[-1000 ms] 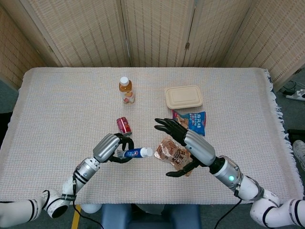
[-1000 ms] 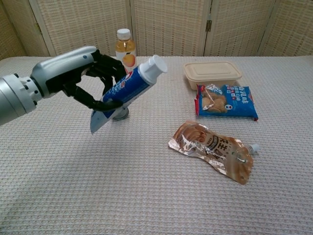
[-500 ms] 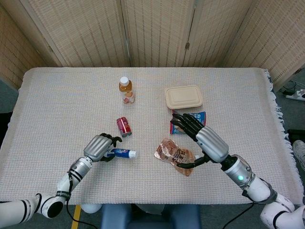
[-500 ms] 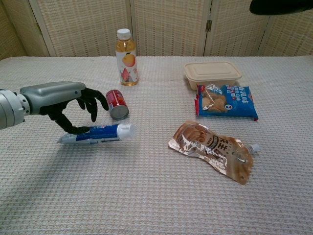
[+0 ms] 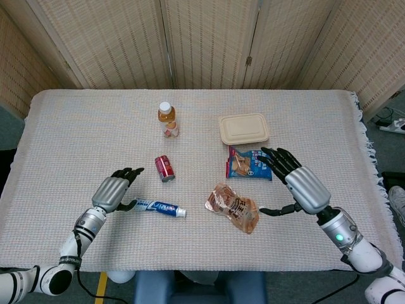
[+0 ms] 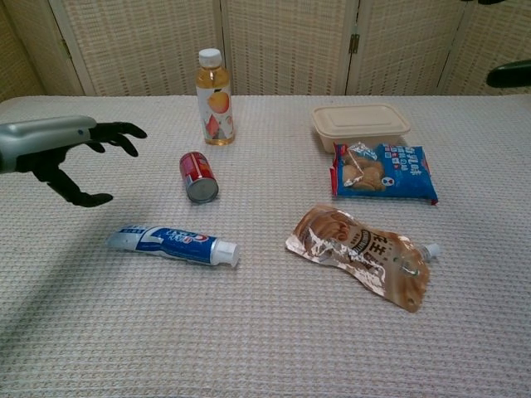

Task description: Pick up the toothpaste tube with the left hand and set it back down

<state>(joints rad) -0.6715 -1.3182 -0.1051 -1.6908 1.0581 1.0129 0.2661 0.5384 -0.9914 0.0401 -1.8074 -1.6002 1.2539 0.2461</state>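
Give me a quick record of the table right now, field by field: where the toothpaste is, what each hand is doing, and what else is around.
toothpaste: blue and white toothpaste tube lying flat on the woven tablecloth, white cap pointing toward the brown foil pouch
left hand: left hand open, raised clear of the tube, holding nothing
right hand: right hand open, hovering beside the blue snack packet
nearest to tube: red soda can on its side
further back: orange juice bottle upright; beige lidded food box
task state: tube set down

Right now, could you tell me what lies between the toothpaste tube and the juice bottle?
The red can on its side, seen in the chest view between tube and bottle.
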